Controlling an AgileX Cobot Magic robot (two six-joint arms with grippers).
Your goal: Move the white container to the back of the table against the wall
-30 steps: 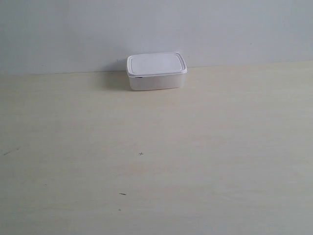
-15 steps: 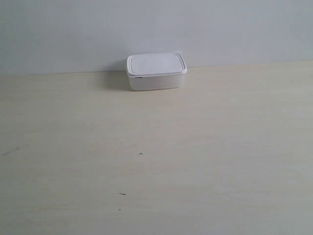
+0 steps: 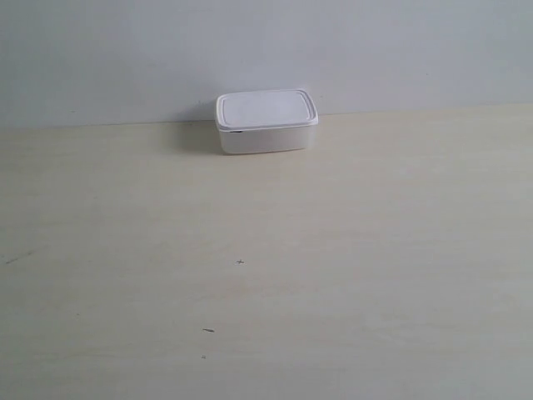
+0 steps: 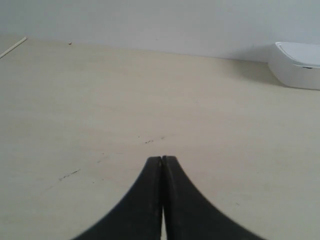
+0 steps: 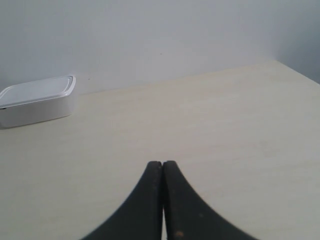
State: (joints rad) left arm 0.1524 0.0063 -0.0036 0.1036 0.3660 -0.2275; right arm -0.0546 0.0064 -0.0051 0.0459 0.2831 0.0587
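Observation:
The white container stands lidded at the back of the pale wood-grain table, up against the grey-white wall. No arm shows in the exterior view. In the left wrist view the container lies far off at the wall, and my left gripper is shut with nothing in it, well short of the box. My right gripper is likewise shut and empty, with the container far from it by the wall.
A few tiny dark marks dot the tabletop. The table's side edge shows in the right wrist view, and another edge in the left wrist view.

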